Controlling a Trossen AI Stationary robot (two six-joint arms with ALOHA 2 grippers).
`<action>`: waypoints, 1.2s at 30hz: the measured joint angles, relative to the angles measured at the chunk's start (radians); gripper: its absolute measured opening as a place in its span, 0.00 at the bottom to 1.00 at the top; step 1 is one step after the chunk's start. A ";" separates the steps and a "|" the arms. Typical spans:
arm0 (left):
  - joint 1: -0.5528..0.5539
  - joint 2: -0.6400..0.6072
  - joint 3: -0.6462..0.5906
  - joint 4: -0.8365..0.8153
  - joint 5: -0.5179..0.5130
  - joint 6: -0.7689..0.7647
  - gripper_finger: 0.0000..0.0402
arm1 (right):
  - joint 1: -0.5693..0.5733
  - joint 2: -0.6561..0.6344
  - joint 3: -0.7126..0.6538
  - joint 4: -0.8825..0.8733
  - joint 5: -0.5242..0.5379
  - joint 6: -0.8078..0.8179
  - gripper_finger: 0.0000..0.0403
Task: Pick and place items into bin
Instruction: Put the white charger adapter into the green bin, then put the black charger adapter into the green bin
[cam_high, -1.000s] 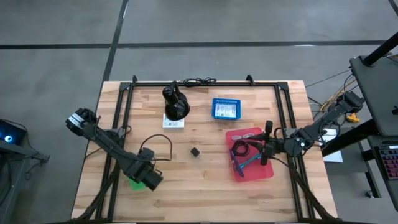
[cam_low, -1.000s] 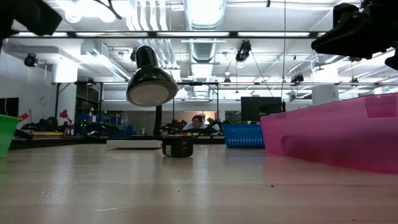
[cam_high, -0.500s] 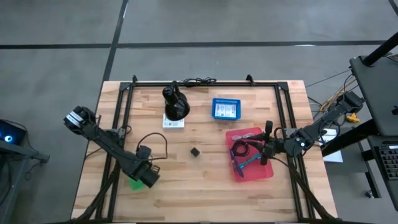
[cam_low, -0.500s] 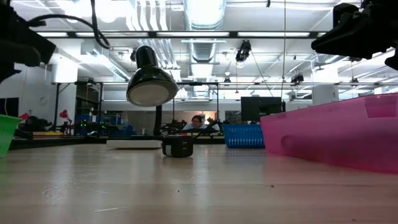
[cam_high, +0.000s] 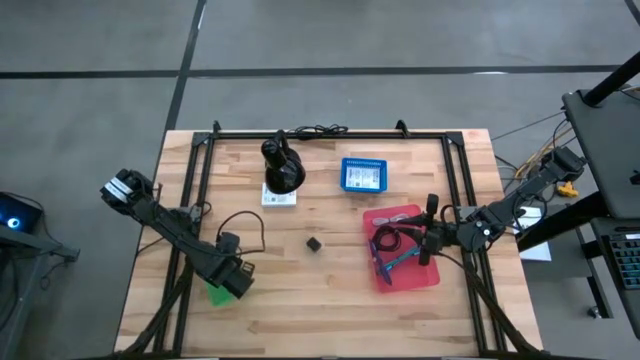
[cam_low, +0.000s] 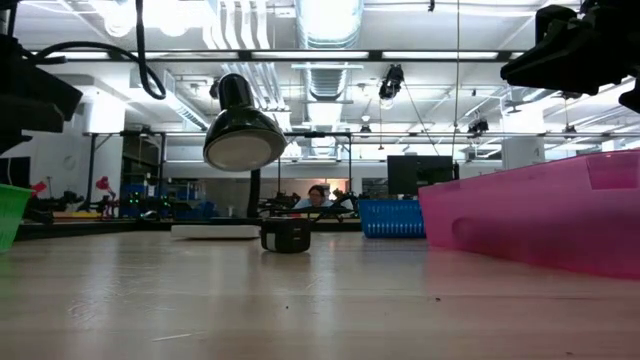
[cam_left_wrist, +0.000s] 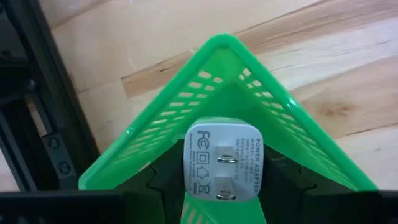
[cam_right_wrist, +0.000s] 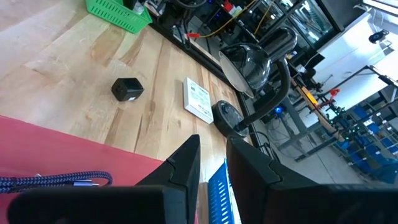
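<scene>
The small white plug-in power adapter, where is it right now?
The small white plug-in power adapter sits between the left gripper's fingers, directly over the green mesh plastic basket at the table's front-left; the high view shows only the arm above that basket.

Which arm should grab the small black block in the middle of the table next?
Probably the right: its gripper hovers empty over the pink bin, while the left gripper holds a white charger over the green basket.

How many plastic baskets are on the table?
3: a green basket under the left tool, a blue basket at the back, a pink bin on the right.
</scene>
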 joint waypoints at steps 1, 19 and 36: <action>0.000 0.000 0.001 0.002 0.000 0.000 0.37 | 0.000 0.000 0.000 0.000 0.000 0.000 0.17; 0.000 -0.006 0.028 -0.015 0.024 0.105 0.52 | 0.000 0.000 0.000 0.000 0.000 -0.003 0.17; 0.001 -0.064 0.142 -0.131 -0.136 0.114 0.52 | 0.000 0.000 0.000 0.000 0.000 -0.004 0.17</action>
